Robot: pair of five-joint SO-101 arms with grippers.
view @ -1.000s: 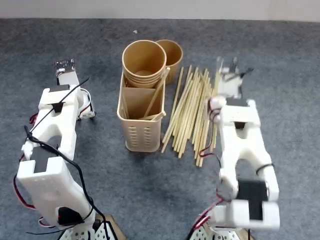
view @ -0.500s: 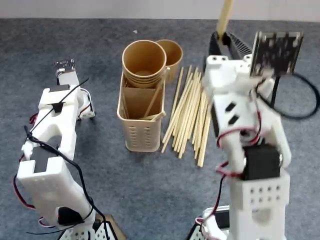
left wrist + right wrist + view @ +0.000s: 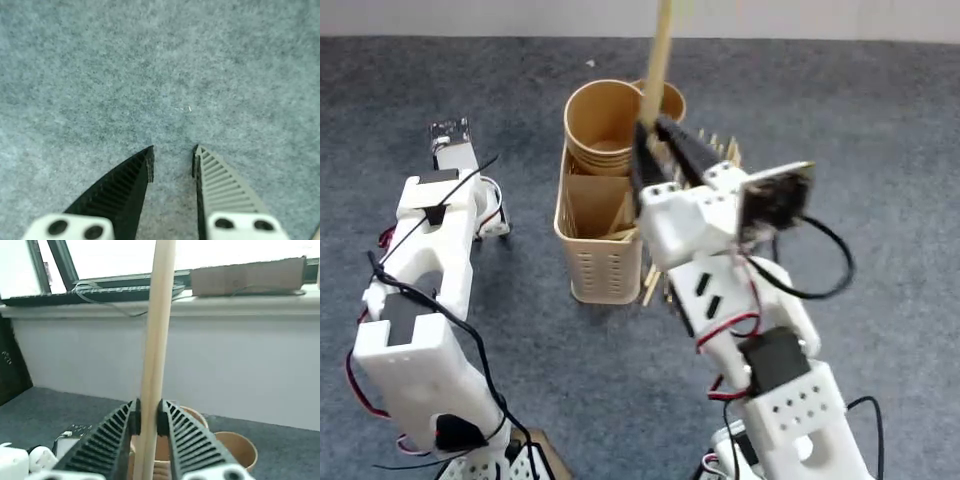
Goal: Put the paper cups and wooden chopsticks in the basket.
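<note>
- Grey desk [image 3: 880, 120] is carrying a basket [image 3: 603, 275], with stacked paper cups [image 3: 608, 125] sitting in its far end.
- Right tool [image 3: 148, 415] is clamping one upright chopstick [image 3: 159, 325] above the basket.
- Left tool [image 3: 172, 160] is hanging slightly open over the desk.

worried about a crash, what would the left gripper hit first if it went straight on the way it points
The grey carpet. The left gripper is open and aimed at it, and nothing shows between its tips and that surface, though the depth is hard to judge.
</note>
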